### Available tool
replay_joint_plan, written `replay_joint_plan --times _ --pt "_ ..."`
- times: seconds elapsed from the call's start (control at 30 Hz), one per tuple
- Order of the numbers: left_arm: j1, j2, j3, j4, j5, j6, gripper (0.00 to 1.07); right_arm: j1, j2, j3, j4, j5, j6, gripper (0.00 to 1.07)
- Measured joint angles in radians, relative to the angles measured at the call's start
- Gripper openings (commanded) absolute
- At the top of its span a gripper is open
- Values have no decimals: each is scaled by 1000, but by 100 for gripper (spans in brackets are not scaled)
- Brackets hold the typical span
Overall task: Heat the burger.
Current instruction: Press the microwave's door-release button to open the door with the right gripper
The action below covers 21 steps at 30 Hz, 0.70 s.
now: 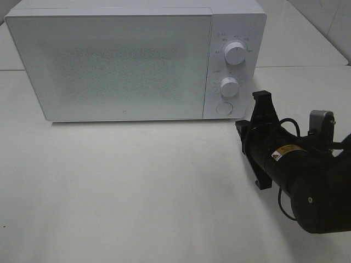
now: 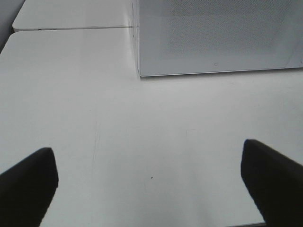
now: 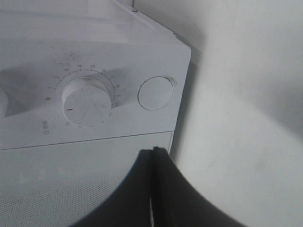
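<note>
The burger is out of view; the white microwave point(image 1: 120, 60) stands at the back of the table with its door closed. My right gripper point(image 1: 241, 127) hovers just in front of the microwave's lower right corner, below the control panel, with its fingers shut together on nothing point(image 3: 154, 163). In the right wrist view the lower knob point(image 3: 87, 100) and the round button point(image 3: 155, 93) lie just beyond the fingertips. In the left wrist view my left gripper point(image 2: 151, 189) is wide open over bare table, short of the microwave's left front corner point(image 2: 139, 71).
The control panel carries an upper knob point(image 1: 235, 53), a lower knob point(image 1: 229, 86) and a round button point(image 1: 224, 108). The white table point(image 1: 137, 186) spreads in front of the microwave. A second white tabletop point(image 2: 71, 19) adjoins at the back left.
</note>
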Motion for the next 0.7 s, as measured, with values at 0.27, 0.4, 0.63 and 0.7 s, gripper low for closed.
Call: replay_joint_plan --times 0.27,0.4,0.63,0.7 --pt "0 0 0 0 0 0 100 -59 56 -79 -64 24 21 0" --pt "0 0 0 0 0 0 100 -101 99 -139 -91 55 51 0" --pt "0 0 0 0 0 0 100 -116 148 -215 -110 97 53 0" --pt "0 0 0 0 0 0 100 -125 162 -238 -111 117 53 0"
